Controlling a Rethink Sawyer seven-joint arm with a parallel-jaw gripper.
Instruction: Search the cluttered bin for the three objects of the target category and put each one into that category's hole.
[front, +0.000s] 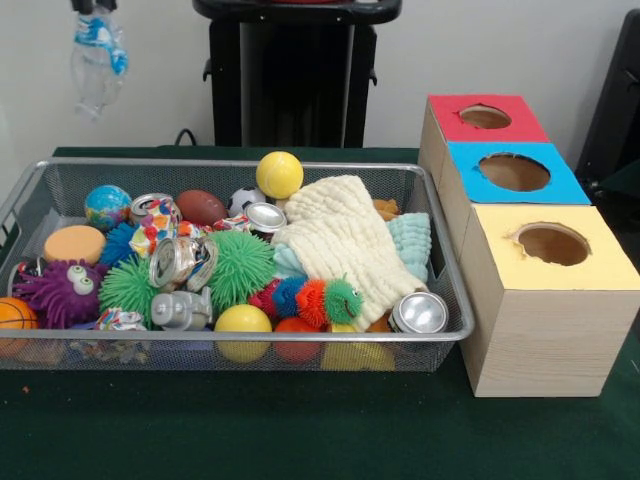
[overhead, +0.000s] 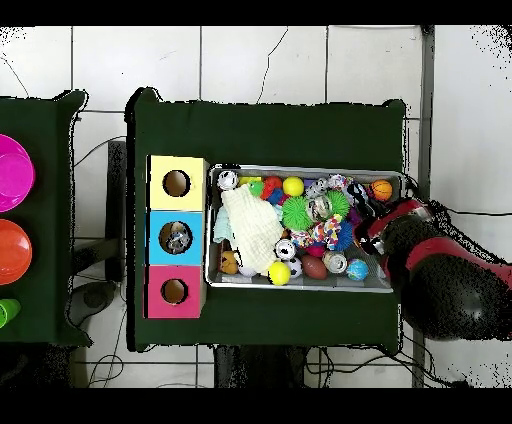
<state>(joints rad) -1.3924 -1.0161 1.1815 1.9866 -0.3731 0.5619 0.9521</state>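
On the near side of the green bench, the wire bin is sitting broadside to the camera, keeping its jumble corralled and open from above. Just behind its near rim, toward the right, a silver can is standing upright, and left of middle a crushed can is resting on the spiky green balls. A cream cloth is sprawling over the middle and is likely hiding more underneath.

Right of the bin, three boxes are standing in a row running away from the camera, holes upward so things can be dropped straight in: the yellow box nearest, then the blue box, then the red box.

Farthest back, high above the bin's far left corner, the claw is showing only its tips and is gripping a plastic bottle by the top, so it is hanging clear of the clutter. The bottle is looking clear, crumpled and flattened, with a blue label around it. It probably belongs with the cans.
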